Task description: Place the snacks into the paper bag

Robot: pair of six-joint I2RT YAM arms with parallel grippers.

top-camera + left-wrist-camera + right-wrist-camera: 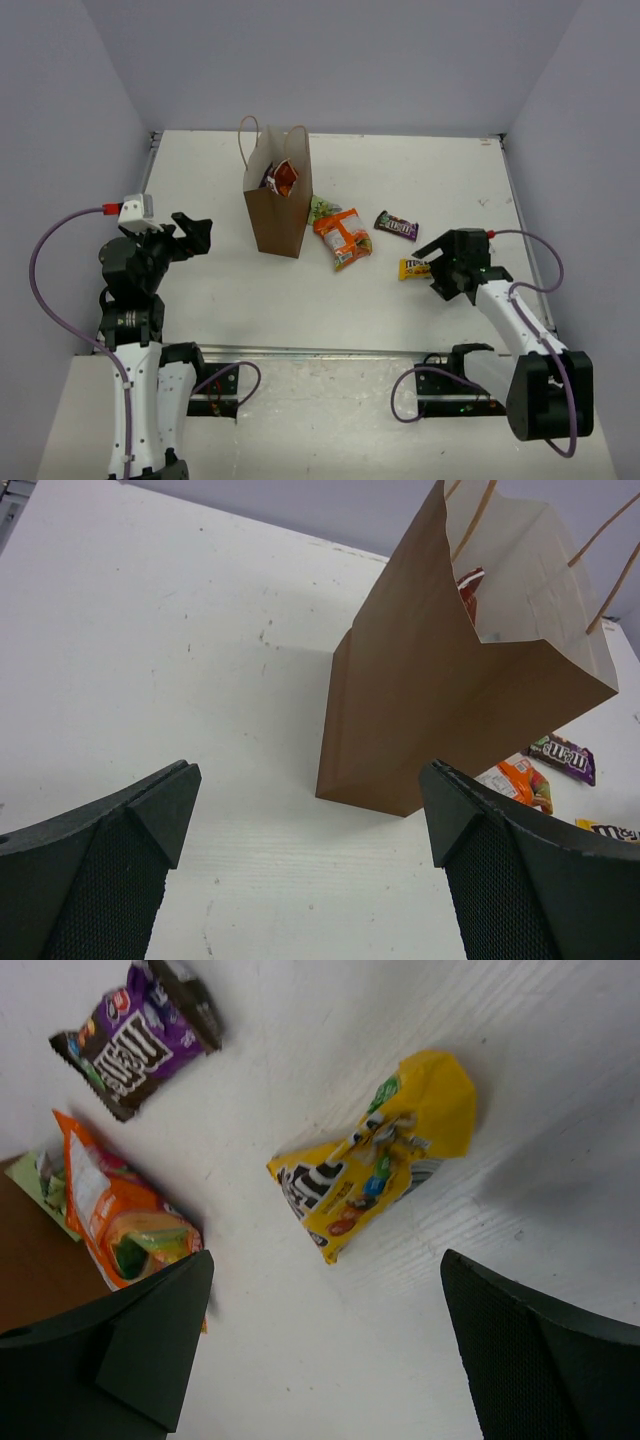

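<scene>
We see the paper bag (277, 210) of plain matte brown kraft standing upright on the white counter (200, 170), left of centre. Its long axis is vertical, its mouth is open upward, and two thin twisted handles rise from the rim. A glossy red packet (283, 178) stands inside it against the pale inner wall. The other snacks lie flat to the right of the bag and all are crinkled foil. The small green packet (322, 208) lies just beside the bag. The orange packet (342, 237) partly covers the green one, and its long axis runs from far to near. The dark purple-brown packet (397, 226) and the yellow packet (415, 268) lie more to the right, both lengthwise left to right. The left fingers (90, 880) are spread wide and hold nothing, and they point at the bag's narrow side. The right fingers (540, 1360) are also apart and empty above the yellow packet. The top view half hides this packet, but the right wrist view shows its creased, folded corner. Only the left wrist view shows the sharp side crease of the bag.
</scene>
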